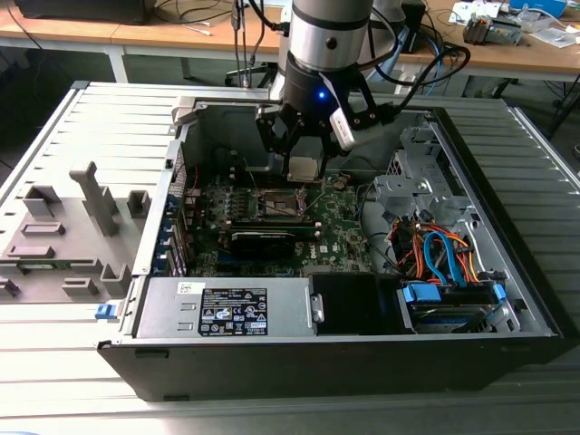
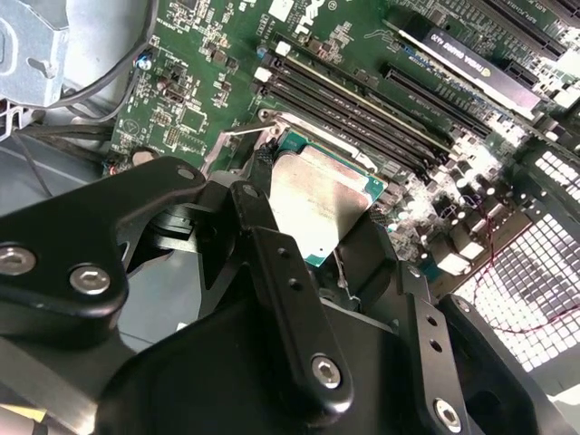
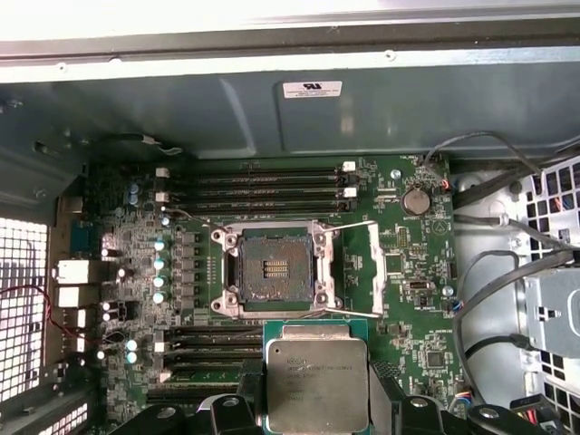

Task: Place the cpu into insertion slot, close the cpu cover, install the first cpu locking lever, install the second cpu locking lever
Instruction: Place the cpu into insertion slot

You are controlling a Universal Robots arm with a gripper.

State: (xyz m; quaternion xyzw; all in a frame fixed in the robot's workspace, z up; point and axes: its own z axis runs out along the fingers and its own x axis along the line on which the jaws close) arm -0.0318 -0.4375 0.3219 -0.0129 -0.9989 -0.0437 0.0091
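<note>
A: In the exterior view, we are seeing the tool [image 1: 304,161] hanging inside the open computer case [image 1: 507,227], above the motherboard [image 1: 335,237].
B: In the second wrist view, we are watching its fingers [image 2: 258,213] clamping the cpu [image 2: 322,204] by opposite edges.
A: In the first wrist view, we are holding the cpu apart from the insertion slot [image 3: 272,269], which is lying bare, the cpu cover [image 3: 376,269] standing open beside it.
</note>
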